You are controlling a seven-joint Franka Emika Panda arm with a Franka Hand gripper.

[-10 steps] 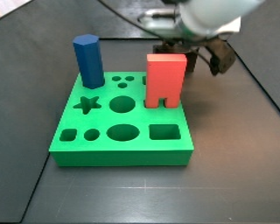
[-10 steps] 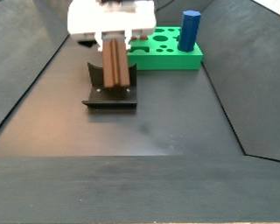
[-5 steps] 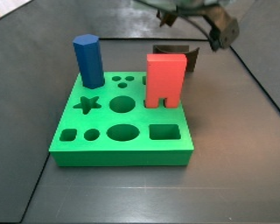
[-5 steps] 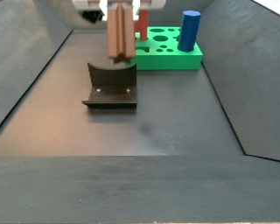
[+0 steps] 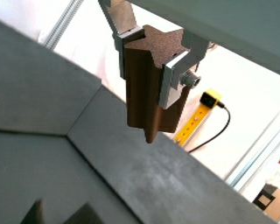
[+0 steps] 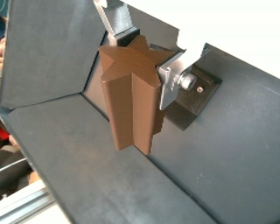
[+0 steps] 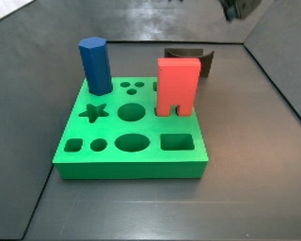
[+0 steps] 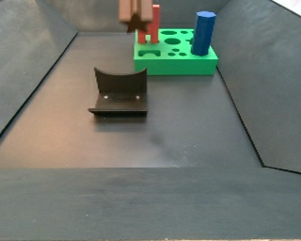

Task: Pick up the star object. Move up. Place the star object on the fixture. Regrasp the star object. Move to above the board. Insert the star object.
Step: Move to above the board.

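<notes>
Star object, clamped by end effector, has risen off fixture.

Both side views look down at the board from opposite ends; both wrist views sit close on the gripper.

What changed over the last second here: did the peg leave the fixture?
Yes. The gripper rose with the star object clamped in its jaws, lifting it off the fixture and nearly out of both side views. The board, blue peg and red block stayed put.
</notes>
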